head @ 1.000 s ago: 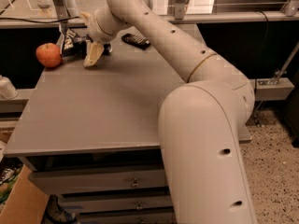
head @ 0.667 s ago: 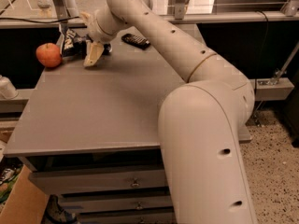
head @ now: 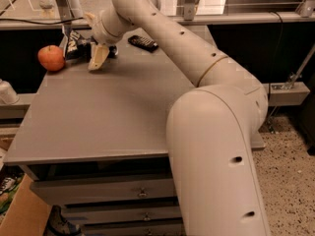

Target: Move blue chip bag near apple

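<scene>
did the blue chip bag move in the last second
No: the blue chip bag keeps the same gap from the apple; the gripper is at the bag's other side.

Grey table (head: 113,117). At its far-left corner sits the apple (head: 51,58), with the blue chip bag (head: 74,42) just beside it to the right. A black remote (head: 143,43) lies further right at the back. The hand (head: 98,58) is low over the table, next to the bag.

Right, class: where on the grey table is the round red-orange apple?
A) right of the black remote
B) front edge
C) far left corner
C: the round red-orange apple sits at the grey table's far left corner, the crumpled navy-blue chip bag and robot's hand just right of it.
</scene>
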`<state>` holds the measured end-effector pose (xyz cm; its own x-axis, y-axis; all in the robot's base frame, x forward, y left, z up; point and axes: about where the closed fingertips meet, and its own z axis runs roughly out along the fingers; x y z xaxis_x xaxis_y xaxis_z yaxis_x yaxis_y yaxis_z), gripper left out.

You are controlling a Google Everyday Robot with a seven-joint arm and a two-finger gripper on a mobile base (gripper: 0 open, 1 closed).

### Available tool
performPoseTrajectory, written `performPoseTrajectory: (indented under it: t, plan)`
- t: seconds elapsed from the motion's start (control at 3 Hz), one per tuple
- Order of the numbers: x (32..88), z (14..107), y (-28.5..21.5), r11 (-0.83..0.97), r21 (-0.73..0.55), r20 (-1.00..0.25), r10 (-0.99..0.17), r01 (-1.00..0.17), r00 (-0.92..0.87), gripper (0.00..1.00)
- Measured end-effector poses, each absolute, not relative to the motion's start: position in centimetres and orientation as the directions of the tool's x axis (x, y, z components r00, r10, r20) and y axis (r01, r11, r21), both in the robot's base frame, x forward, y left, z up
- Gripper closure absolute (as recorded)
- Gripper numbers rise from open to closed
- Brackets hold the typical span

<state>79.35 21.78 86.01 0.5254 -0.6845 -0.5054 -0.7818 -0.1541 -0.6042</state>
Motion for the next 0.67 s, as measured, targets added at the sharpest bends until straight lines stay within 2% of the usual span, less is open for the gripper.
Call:
performPoseTrajectory:
  t: [0.33, 0.67]
  plan:
    - [79.4, 86.0, 21.8, -0.154, -0.604, -0.505, -0.685, -0.782, 0.525, 0.00]
    - [81.0, 90.8, 23.1, -0.181, -0.704, -0.406, -0.691, -0.687, 0.598, 0.00]
